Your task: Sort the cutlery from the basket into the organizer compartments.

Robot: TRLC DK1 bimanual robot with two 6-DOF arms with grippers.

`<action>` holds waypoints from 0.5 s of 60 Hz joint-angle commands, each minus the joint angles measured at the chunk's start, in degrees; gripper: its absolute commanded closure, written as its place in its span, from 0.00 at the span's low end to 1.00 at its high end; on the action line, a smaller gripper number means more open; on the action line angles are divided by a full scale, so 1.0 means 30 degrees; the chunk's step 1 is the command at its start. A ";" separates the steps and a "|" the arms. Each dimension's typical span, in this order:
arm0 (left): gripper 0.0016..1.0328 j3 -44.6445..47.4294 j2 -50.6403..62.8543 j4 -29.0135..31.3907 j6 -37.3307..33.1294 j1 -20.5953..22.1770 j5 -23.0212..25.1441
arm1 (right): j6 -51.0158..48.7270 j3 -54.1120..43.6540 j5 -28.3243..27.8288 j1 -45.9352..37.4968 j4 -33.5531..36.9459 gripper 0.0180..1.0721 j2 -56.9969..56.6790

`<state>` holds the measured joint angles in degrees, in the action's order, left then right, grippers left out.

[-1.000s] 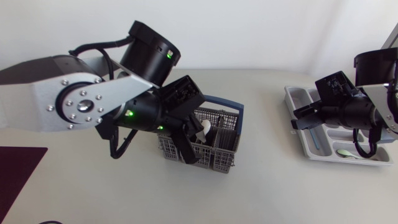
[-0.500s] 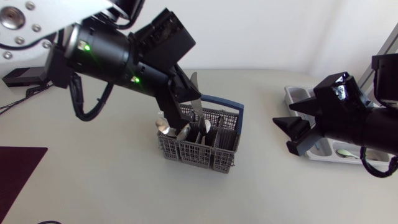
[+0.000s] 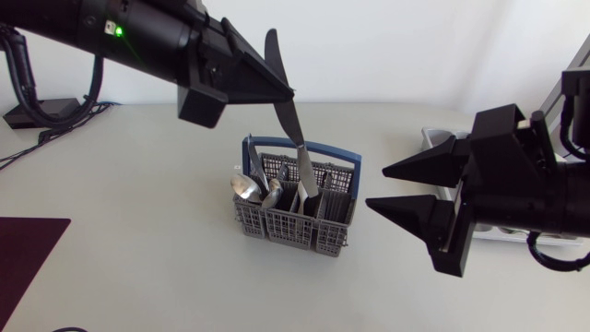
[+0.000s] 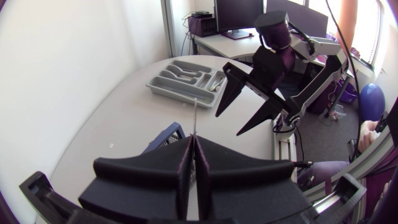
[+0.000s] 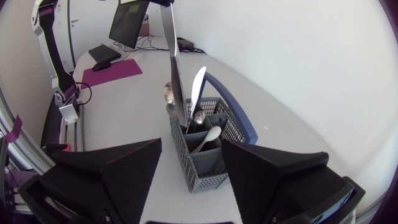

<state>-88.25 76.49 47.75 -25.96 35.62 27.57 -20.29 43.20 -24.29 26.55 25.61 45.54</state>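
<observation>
Knife (image 3: 300,157) higher, right claw (image 3: 375,188) nearer.

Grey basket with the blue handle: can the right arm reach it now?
Probably yes: the open right gripper faces the grey plastic basket across bare table; the left gripper only holds a silver knife above it.

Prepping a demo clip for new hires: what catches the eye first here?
First, the left pincer, raised and shut on a knife that hangs down over the basket at mid-table. Next, the right pincer, wide open beside the basket. The organizer sits at the table's right edge, partly hidden by that arm.
</observation>
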 commanded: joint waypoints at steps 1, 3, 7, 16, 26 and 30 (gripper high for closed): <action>0.97 -0.0731 0.0109 0.0227 0.0156 -0.0153 0.1004 | 0.0583 0.0659 -0.0603 0.0234 -0.0039 0.33 0.0611; 0.97 -0.0731 0.0227 0.0256 0.0273 -0.0153 0.1385 | 0.0671 0.0746 -0.0750 0.0292 -0.0098 0.33 0.0846; 0.97 -0.0760 0.0432 0.0374 0.0331 -0.0153 0.1854 | 0.0847 0.0864 -0.0808 0.0702 -0.0361 0.33 0.1256; 0.97 -0.0789 0.0900 0.0491 0.0507 -0.0124 0.3085 | 0.1052 0.1215 -0.1043 0.1581 -0.0713 0.32 0.2047; 0.97 -0.0819 0.1223 0.0491 0.0624 -0.0065 0.3788 | 0.1081 0.1625 -0.1951 0.1611 -0.0889 0.32 0.2926; 0.97 -0.0848 0.1369 0.0461 0.0683 -0.0036 0.4022 | 0.1081 0.1772 -0.2478 0.1611 -0.0889 0.32 0.3365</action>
<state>-88.44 79.75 49.25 -25.21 35.42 37.98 -18.20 46.92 -30.33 31.03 23.68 53.71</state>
